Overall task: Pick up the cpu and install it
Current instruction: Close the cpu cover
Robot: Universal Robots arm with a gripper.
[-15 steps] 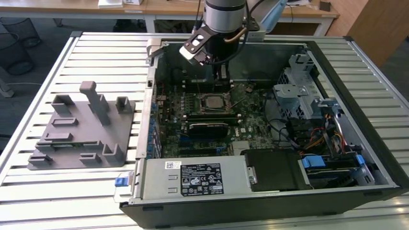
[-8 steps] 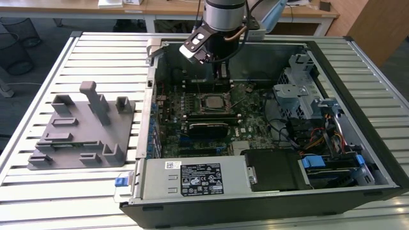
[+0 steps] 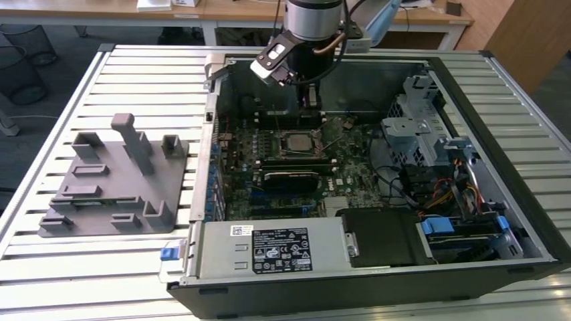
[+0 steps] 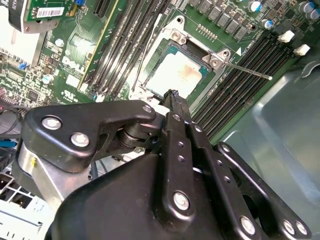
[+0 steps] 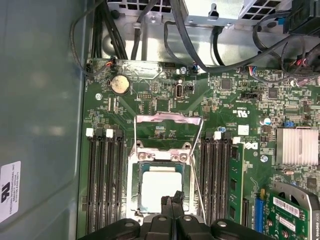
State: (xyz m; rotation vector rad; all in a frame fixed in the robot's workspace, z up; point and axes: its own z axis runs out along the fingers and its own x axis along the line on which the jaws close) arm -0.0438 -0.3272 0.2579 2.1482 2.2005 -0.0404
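The cpu [image 5: 161, 187], a flat square chip with a silver-grey top, lies in the motherboard socket [image 5: 134, 197]; it is also seen in the second wrist view [image 4: 177, 75] and in the exterior view [image 3: 297, 142]. The socket's metal load plate [image 5: 167, 120] stands flipped open, and its thin lever [image 4: 247, 71] sticks out to the side. My gripper [image 5: 172, 201] hangs just above one edge of the cpu, its black fingers [image 4: 174, 97] pressed together with nothing between them. In the exterior view my gripper [image 3: 308, 101] sits low inside the open computer case, a little behind the socket.
The open computer case [image 3: 499, 80] lies on a slatted metal table [image 3: 134, 73]. Memory slots [image 5: 102, 180] flank the socket, one holding a green stick [image 5: 235, 175]. A heatsink [image 5: 296, 146], cables [image 3: 428, 194] and drive cage [image 3: 415, 127] crowd the exterior view's right. A grey fixture [image 3: 116, 180] lies to the left.
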